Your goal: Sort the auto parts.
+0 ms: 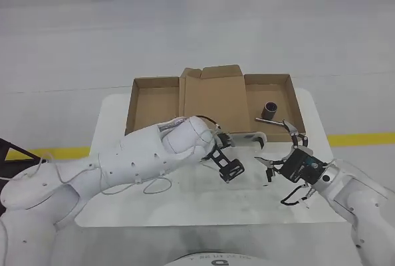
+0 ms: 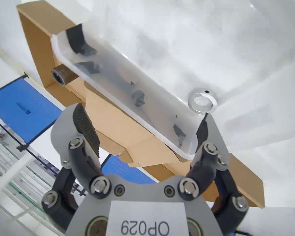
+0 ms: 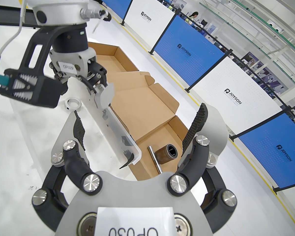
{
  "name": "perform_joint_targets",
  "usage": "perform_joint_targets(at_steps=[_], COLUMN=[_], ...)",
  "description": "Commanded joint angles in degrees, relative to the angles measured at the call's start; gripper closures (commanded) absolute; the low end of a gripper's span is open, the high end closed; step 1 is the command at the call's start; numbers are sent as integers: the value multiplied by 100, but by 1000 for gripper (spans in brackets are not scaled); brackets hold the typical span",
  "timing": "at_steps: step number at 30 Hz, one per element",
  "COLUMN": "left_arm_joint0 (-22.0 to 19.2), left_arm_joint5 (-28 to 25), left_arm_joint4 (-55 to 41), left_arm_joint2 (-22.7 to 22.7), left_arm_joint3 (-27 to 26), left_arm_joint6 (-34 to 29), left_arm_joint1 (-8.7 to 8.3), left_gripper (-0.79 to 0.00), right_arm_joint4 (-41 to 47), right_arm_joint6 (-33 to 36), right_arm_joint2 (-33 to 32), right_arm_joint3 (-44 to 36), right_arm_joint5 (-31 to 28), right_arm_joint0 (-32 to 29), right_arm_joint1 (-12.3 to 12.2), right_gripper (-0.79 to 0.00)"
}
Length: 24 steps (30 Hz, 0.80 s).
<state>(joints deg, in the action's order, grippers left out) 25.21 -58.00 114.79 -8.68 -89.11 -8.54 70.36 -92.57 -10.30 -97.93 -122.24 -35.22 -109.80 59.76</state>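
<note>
The white surface [image 1: 204, 199] carries a long cardboard box [image 1: 154, 106] with three compartments along its far side. Both arms hang over the near middle. The left claw [image 2: 142, 124] is spread wide with nothing in it, and the right claw [image 3: 139, 116] is spread and empty too. From where I stand, the two look close together.

A clear tray [image 2: 147, 130] lies against the front of the box with a few small dark pieces in it. In the right compartment lie a dark cylinder [image 3: 163, 155] and, beside it, a thin metal rod [image 3: 154, 159]. The smallest part is a silver ring [image 2: 191, 104]. It lies flat inside the tray just by its end corner and just past one finger of the left claw. I cannot tell if it touches the tray's wall.

I reckon the ring is next to be sorted, and that is where the trouble could start.
- **Catching the tray:** The ring sits so close to the corner that a finger coming down could catch the wall and shove the light tray into the box.
- **Losing the ring:** It is low and smooth. A finger landing off-centre could flick it away, or it could slip out of the grip.
- **Arms colliding:** With the arms this near each other, one swinging across could knock the other.
</note>
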Motion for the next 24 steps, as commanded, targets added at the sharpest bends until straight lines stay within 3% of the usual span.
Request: perform_joint_targets(at_steps=[1,24], left_arm_joint0=[34,94], left_arm_joint5=[0,46], left_arm_joint4=[87,258], left_arm_joint2=[-106,-106], left_arm_joint3=[22,-75], left_arm_joint6=[48,1], left_arm_joint1=[17,18], left_gripper=[-785,-785], right_arm_joint4=[-1,-1], right_arm_joint6=[0,0], right_arm_joint2=[0,0], right_arm_joint3=[0,0], right_arm_joint5=[0,0], right_arm_joint0=[0,0], right_arm_joint1=[0,0], right_gripper=[-785,-785])
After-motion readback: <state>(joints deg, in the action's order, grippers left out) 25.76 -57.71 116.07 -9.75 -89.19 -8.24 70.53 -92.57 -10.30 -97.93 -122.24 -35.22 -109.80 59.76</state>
